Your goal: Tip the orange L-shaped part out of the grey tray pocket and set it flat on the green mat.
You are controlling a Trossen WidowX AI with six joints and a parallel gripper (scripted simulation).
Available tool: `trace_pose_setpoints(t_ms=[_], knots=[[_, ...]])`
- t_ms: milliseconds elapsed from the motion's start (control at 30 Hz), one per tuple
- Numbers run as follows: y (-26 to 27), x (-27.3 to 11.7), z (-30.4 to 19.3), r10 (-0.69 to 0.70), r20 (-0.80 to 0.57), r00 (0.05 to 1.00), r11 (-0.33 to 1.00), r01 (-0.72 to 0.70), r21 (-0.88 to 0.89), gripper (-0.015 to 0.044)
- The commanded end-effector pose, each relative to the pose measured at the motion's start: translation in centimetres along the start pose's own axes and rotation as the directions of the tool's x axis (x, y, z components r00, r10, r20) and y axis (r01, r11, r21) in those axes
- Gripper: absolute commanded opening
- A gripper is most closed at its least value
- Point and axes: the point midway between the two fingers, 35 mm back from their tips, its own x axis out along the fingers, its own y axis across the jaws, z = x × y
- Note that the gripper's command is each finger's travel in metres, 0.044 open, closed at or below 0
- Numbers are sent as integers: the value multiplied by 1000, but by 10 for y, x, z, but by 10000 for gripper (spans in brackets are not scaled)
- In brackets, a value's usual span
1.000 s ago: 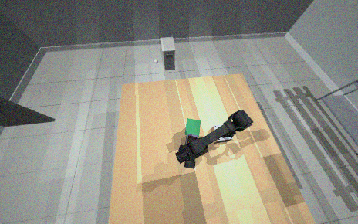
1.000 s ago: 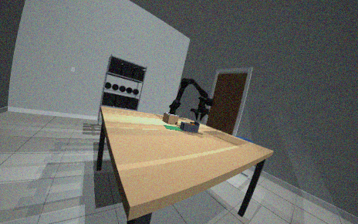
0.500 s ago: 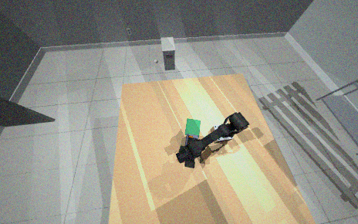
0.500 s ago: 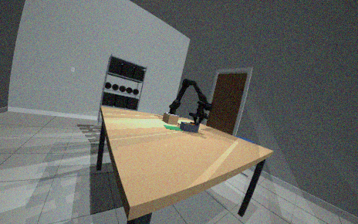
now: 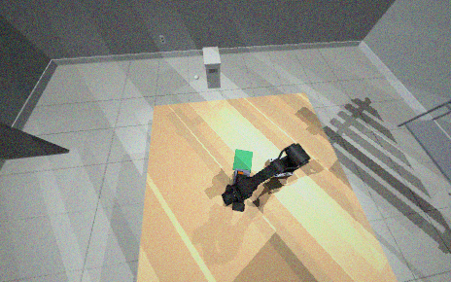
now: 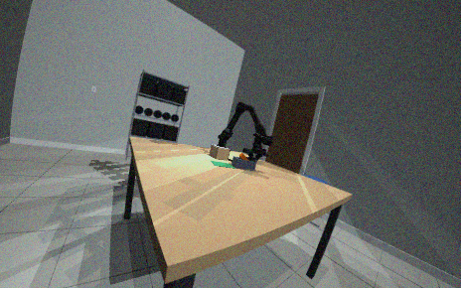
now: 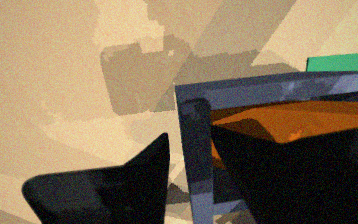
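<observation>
The orange L-shaped part (image 5: 241, 173) (image 6: 243, 156) (image 7: 300, 117) is tipped in the grey tray (image 6: 243, 163) (image 7: 235, 92); in the exterior view its end on the mat side stands above the tray wall. My gripper (image 7: 189, 134) is partly open and empty, low at the tray end away from the mat. In the wrist view one finger is over the part's near end and the other is outside the tray's end wall. The finger hides where it meets the part. The green mat (image 5: 243, 160) (image 6: 222, 164) (image 7: 332, 64) lies flat beside the tray with nothing on it.
A small brown box (image 6: 219, 152) stands on the table (image 5: 180, 194) (image 6: 224, 209) behind the mat in the exterior view, near the arm's base. In the top view the arm reaches over the table from the right and covers much of the tray.
</observation>
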Motion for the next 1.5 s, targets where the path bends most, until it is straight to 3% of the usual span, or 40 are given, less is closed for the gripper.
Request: trace_pose_setpoints(t_ms=[0,1033,1133,1300,1467], knots=[[-3,7,-2,-8,-7,1000,1000,8,3,180],[10,-7,-2,-7,-6,1000,1000,7,3,180],[9,-27,0,-7,-6,1000,1000,7,3,180],[0,-100,-1,-8,-6,1000,1000,8,3,180],[-1,-104,-1,-8,-6,1000,1000,8,3,180]])
